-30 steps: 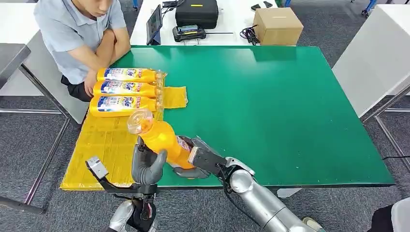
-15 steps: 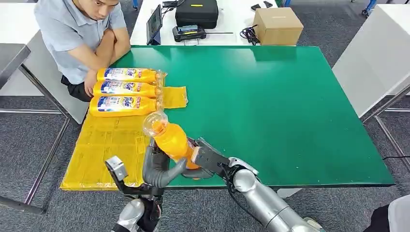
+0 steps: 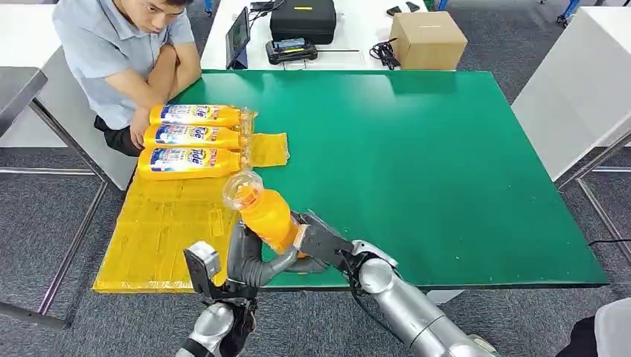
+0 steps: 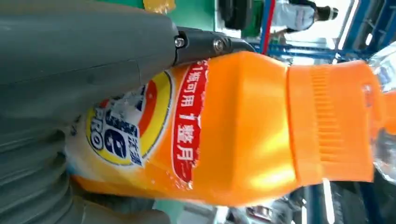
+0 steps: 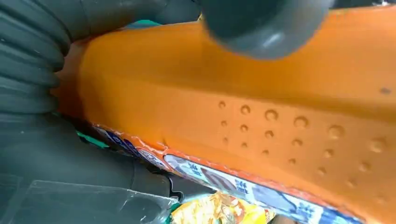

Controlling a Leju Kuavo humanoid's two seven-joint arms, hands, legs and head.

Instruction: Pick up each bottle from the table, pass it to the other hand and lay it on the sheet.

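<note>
Now orange bottle (image 3: 266,216) held tilted above table's near edge, clear cap toward sheet (image 3: 160,223). Right hand grips its body, left hand is still open beside it. Three bottles (image 3: 195,138) lie on sheet, beside person (image 3: 123,52).

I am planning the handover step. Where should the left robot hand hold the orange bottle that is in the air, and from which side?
Probably the labelled body of the orange bottle, just below the shoulder, coming from the sheet side. The bottle tilts cap-up toward the yellow sheet, the right robot hand holds its lower part, and the left robot hand is still open beside the middle.
</note>
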